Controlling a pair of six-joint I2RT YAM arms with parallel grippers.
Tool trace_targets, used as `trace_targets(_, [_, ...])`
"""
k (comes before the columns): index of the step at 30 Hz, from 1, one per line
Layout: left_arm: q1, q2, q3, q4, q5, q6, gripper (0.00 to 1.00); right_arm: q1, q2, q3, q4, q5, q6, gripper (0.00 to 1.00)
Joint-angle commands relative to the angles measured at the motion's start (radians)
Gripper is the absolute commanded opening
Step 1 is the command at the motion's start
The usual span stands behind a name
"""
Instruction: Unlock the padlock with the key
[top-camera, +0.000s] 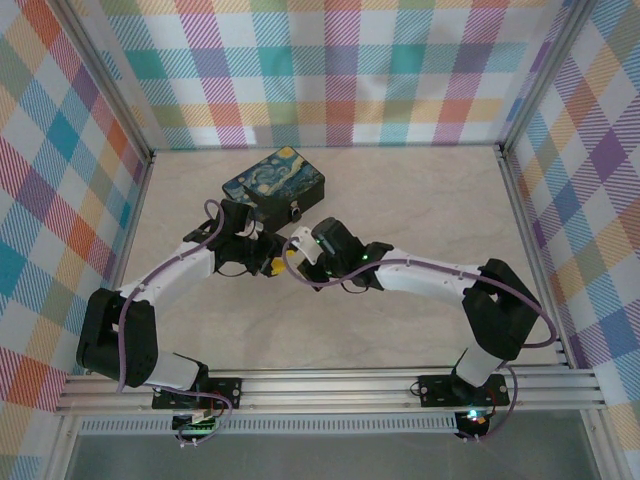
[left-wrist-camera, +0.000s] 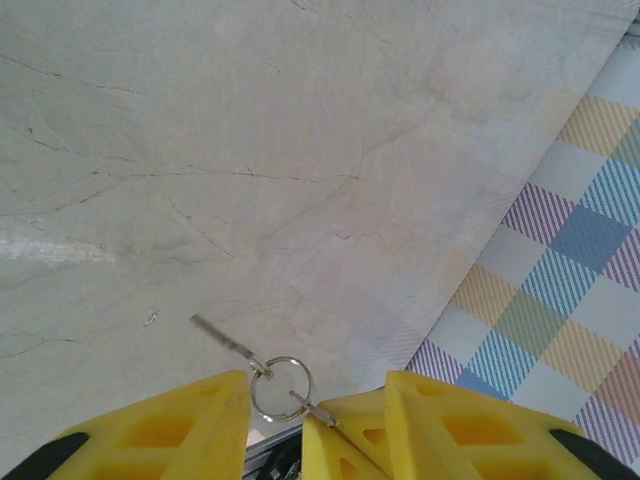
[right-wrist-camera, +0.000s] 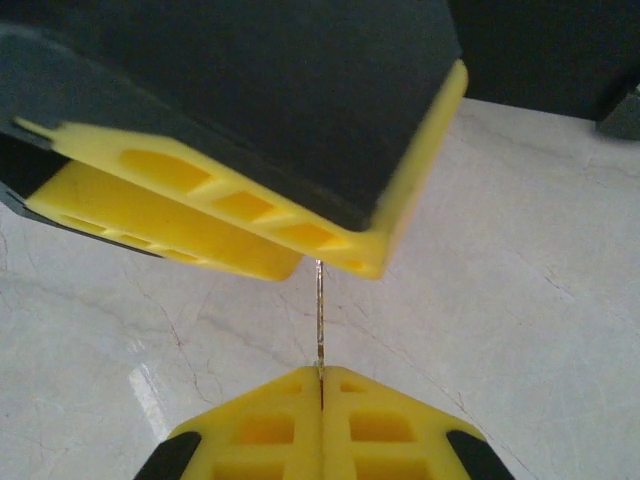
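**Key handover above the table, padlock not yet reached**

On the pale marble-look table (top-camera: 420, 200), the box with blue-yellow night-sky print (top-camera: 272, 180) stands at the far side. The tiny dark-and-silver padlock (top-camera: 297, 210) seems to hang on its near side. The right gripper (right-wrist-camera: 322, 375) is clenched on a thin silver key (right-wrist-camera: 320, 320). The left gripper (left-wrist-camera: 318, 380) has its jaws apart around the small steel ring (left-wrist-camera: 281, 388). Next, I judge, it needs one firm hold, then the key tip aimed at the keyhole.

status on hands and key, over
Right hand shut on key. Left hand open around key ring. Tip to tip, night-sky box beyond.
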Motion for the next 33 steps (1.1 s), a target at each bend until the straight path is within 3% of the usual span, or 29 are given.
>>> trace_targets(1, [0.005,-0.003,-0.017,0.030,0.021,-0.026,0.37,0.022,0.018,0.015,0.046,0.033,-0.023,0.03])
trace_targets(15, [0.005,-0.015,-0.021,0.033,0.013,-0.014,0.19,0.044,0.043,0.044,0.063,0.093,-0.026,0.03])
trace_targets(24, [0.004,-0.024,-0.028,0.036,0.014,0.009,0.01,0.048,0.044,0.056,0.058,0.134,-0.021,0.05])
trace_targets(28, [0.005,-0.011,-0.020,0.045,0.021,0.062,0.00,0.048,0.035,0.052,0.028,0.130,-0.004,0.20])
trace_targets(33, [0.004,0.001,0.023,0.028,0.036,0.266,0.00,0.046,-0.033,0.002,-0.023,0.106,0.049,0.40])
